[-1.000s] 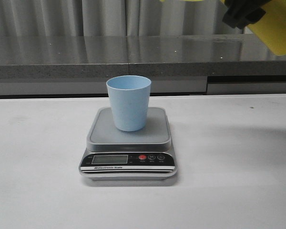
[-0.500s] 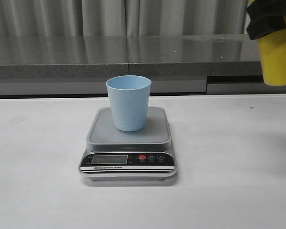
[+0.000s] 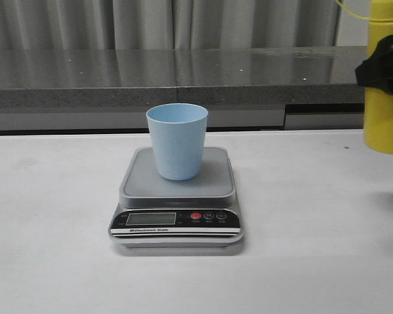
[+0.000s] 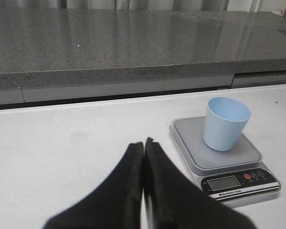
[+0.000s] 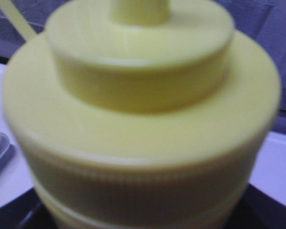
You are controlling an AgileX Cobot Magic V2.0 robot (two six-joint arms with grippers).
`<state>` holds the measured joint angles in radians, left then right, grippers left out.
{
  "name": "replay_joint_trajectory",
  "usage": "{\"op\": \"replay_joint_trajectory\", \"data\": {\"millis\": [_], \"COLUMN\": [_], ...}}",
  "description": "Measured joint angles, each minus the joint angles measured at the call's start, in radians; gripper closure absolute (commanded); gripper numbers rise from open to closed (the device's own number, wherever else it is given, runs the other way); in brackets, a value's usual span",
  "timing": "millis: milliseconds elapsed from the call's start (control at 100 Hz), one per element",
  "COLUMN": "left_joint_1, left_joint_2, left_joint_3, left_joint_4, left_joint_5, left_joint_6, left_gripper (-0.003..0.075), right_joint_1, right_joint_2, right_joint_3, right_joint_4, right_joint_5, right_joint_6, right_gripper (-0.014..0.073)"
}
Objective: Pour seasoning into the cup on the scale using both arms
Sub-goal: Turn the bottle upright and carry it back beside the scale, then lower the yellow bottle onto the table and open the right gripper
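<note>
Front view shows the right fingers (image 3: 382,67) gripping the upright seasoning bottle (image 3: 384,118) well right of the cup (image 3: 177,140) on the scale (image 3: 176,196); left fingers (image 4: 143,149) pressed together; next, probably lowering and setting it down on the table.

White table (image 3: 59,261) — only the scale (image 3: 176,196) rests on it.

Blue cup (image 3: 177,140) upright on scale (image 3: 176,196), mid desk (image 3: 52,261). Far right: yellow bottle (image 3: 384,118) upright, clamped by right tool (image 3: 382,69), above desk.
</note>
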<state>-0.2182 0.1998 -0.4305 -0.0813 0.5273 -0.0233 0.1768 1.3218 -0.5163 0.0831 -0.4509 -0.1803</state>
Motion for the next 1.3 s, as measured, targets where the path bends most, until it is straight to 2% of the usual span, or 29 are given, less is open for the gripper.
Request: {"op": "replay_joint_trajectory", "data": {"millis": [120, 390, 600, 920, 990, 1140, 1300], "left_joint_1": [0.0, 0.0, 0.0, 0.0, 0.0, 0.0, 0.0], "left_joint_2": [0.0, 0.0, 0.0, 0.0, 0.0, 0.0, 0.0], "left_joint_3": [0.0, 0.0, 0.0, 0.0, 0.0, 0.0, 0.0], "left_joint_4": [0.0, 0.0, 0.0, 0.0, 0.0, 0.0, 0.0], "left_joint_5": [0.0, 0.0, 0.0, 0.0, 0.0, 0.0, 0.0], "left_joint_6": [0.0, 0.0, 0.0, 0.0, 0.0, 0.0, 0.0], "left_gripper": [0.0741, 0.0741, 0.0741, 0.0741, 0.0741, 0.0741, 0.0741], "right_joint_1": [-0.002, -0.002, -0.002, -0.002, -0.002, -0.002, -0.002], "right_joint_2": [0.047, 0.179, 0.238, 0.289, 0.293, 0.294, 0.294], "right_joint_3": [0.018, 0.021, 0.021, 0.021, 0.021, 0.021, 0.021], "right_joint_4": [0.044, 0.055, 0.055, 0.055, 0.055, 0.055, 0.055], "right_joint_5": [-0.056, -0.166, -0.19, -0.216, -0.218, -0.22, -0.226], "right_joint_6": [-0.021, -0.027, -0.027, 0.077, 0.092, 0.104, 0.105], "right_gripper": [0.0357, 0.0357, 0.0357, 0.0345, 0.027, -0.0076, -0.0051]}}
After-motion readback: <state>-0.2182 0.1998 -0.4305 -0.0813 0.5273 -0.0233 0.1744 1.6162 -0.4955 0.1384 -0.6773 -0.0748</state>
